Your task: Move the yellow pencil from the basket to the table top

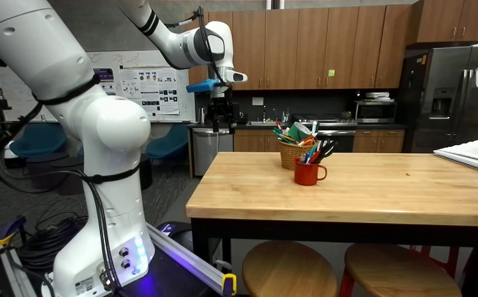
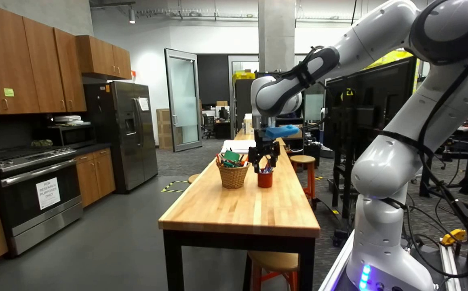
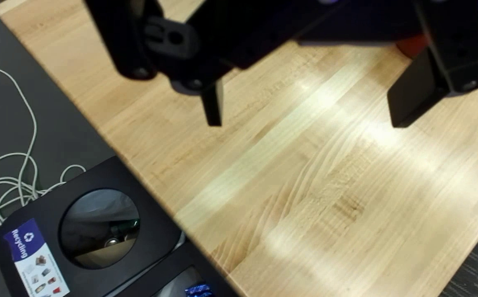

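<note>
Wrist view | gripper [image 3: 307, 123] spread wide | broad table top [image 3: 325, 185] reaching to edge [image 3: 145, 180] beside recycling bin [image 3: 152, 220]

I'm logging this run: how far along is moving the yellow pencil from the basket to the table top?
Done: no transfer visible; a yellow stick, probably the pencil, shows in the basket. In hand: nothing; the fingers stand apart with nothing between them, above the table top. Left: likely grasp it, lift it out and lay it down.
</note>
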